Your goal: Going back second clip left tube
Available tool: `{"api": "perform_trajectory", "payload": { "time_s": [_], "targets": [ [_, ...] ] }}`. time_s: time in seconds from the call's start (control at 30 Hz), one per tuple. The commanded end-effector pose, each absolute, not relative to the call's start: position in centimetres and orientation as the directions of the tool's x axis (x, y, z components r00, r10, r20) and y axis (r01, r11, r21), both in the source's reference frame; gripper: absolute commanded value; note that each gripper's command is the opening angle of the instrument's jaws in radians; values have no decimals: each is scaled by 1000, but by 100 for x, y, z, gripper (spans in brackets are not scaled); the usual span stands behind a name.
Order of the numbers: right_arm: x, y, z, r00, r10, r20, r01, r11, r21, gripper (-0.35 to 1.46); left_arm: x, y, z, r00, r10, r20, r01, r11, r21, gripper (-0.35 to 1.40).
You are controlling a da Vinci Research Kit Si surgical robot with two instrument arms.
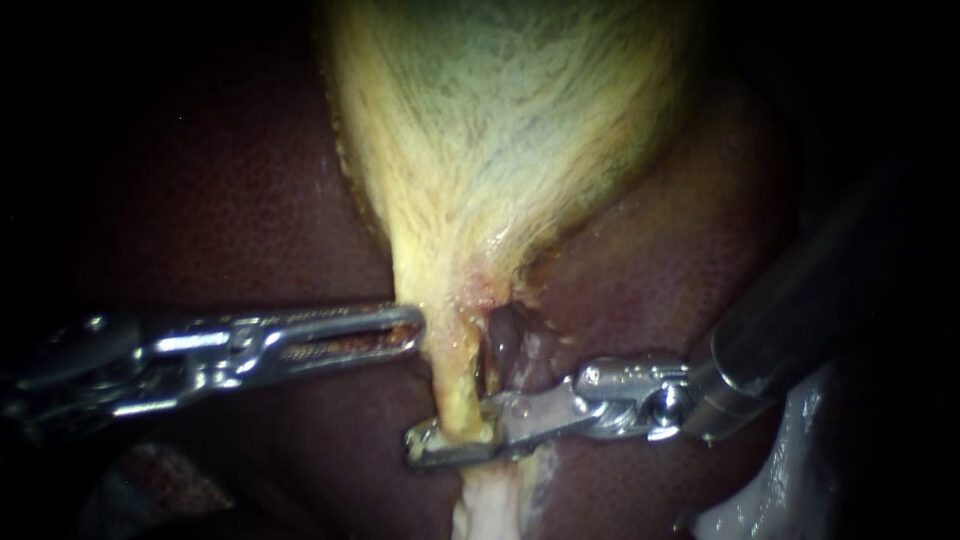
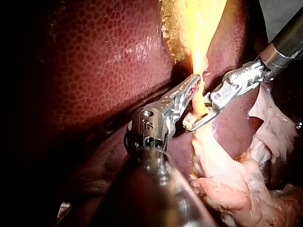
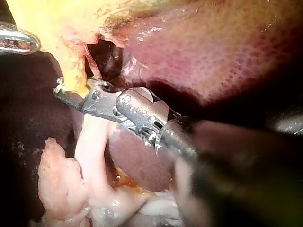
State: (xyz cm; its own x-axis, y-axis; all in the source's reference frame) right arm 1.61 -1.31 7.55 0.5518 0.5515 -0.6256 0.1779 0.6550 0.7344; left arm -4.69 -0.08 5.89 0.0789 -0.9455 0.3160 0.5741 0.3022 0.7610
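Clenching the end effector of the right instrument [image 1: 428,446] across the left tube [image 1: 452,385], seemingly from both sides; bracing the gallbladder neck [image 1: 440,255] with the left instrument [image 1: 410,328] for tension.

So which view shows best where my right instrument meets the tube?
Endoscope view: the tube runs unhidden from the gallbladder into the right instrument. Left wrist view shows it beside the left instrument; right wrist view, only a short stretch.

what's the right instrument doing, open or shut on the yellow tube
Shut on it: the right instrument has the yellow tube pinched from both sides in every view.
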Motion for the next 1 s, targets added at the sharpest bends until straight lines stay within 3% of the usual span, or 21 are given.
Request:
{"api": "perform_trajectory", "payload": {
  "time_s": [0.03,0.2,0.23,0.3,0.33,0.4,0.5,1.0],
  "targets": [
    [160,-131,755,552,550,-627,179,656,733,-35,-469,-8,589,79,-945,316,574,302,761,-35],
    [161,-132,754,552,564,-615,170,646,745,-35,-469,-8,589,78,-945,317,576,302,760,-35],
    [161,-131,754,540,570,-619,174,643,745,-27,-469,-8,589,78,-945,317,576,302,760,-35],
    [163,-132,754,501,596,-628,188,633,751,11,-469,-8,589,78,-945,317,576,302,760,-35],
    [163,-131,754,487,603,-632,196,630,752,21,-469,-7,589,78,-945,317,576,302,760,-35],
    [167,-131,754,463,615,-638,205,626,753,39,-469,-8,589,78,-945,317,576,302,760,-35],
    [171,-132,751,456,620,-639,207,625,753,51,-468,-8,589,78,-945,317,576,302,760,-35],
    [156,-118,730,404,508,-760,250,738,627,60,-465,-9,587,79,-945,317,575,302,760,-35]
  ]
}}
